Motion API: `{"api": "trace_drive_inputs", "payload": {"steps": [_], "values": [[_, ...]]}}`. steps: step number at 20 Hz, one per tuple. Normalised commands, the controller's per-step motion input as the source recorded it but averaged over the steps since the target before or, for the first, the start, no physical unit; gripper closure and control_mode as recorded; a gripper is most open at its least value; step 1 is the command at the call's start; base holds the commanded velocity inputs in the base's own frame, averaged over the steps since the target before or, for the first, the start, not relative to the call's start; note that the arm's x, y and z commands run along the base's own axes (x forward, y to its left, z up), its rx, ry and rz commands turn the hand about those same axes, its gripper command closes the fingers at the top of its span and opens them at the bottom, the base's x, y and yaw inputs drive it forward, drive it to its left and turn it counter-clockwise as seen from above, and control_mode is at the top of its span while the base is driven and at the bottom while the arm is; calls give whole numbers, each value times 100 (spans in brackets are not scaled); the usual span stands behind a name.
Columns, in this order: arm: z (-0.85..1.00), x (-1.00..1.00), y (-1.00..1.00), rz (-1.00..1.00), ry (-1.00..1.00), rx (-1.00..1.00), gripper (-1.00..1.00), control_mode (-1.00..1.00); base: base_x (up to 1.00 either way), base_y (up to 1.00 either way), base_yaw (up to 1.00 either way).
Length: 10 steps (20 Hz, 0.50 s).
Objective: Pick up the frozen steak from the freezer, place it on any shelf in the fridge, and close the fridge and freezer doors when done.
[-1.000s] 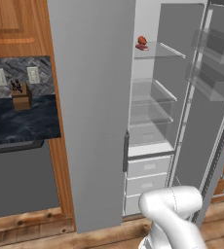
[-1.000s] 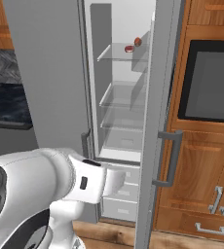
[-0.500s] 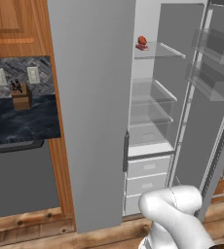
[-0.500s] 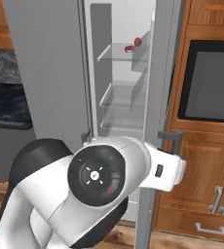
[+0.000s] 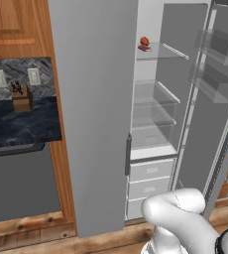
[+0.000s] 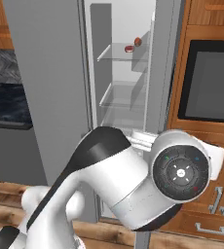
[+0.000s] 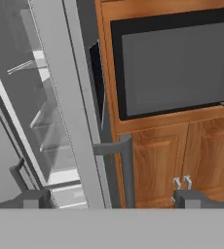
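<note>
The frozen steak [image 5: 144, 48] [image 6: 129, 48], a flat dark-red slab, lies on the top glass shelf [image 5: 158, 53] [image 6: 115, 52] of the open fridge [image 5: 153, 124], next to a rounder orange-red lump [image 5: 144, 40]. The freezer door [image 5: 93, 114] to the left stands shut. The fridge door [image 5: 212, 99] [image 7: 60, 97] hangs open on the right. In the hand view my gripper [image 7: 114, 199] is open, its fingertips [image 7: 33, 198] wide apart, facing the fridge door's outer edge. The door's bar handle [image 7: 127, 168] stands between the tips, farther off.
A dark oven panel [image 7: 177, 68] in wooden cabinetry [image 7: 158, 160] sits right of the open door. Pale drawers [image 5: 150, 171] fill the fridge's bottom. A dark counter [image 5: 22, 124] with a knife block [image 5: 21, 96] lies left. My bulky arm [image 6: 133, 185] covers the lower right base view.
The arm has swung to the right across the right base view, bringing its round joint cap in front of the oven cabinet. The steak and both doors have not moved.
</note>
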Motion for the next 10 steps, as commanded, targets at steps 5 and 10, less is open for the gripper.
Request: {"api": "trace_drive_inputs", "payload": {"steps": [5,10], "values": [[3,72,-38,0,0,8,-100,-100,0,0,0],[-1,76,-13,0,0,7,-100,-100,0,0,0]]}}
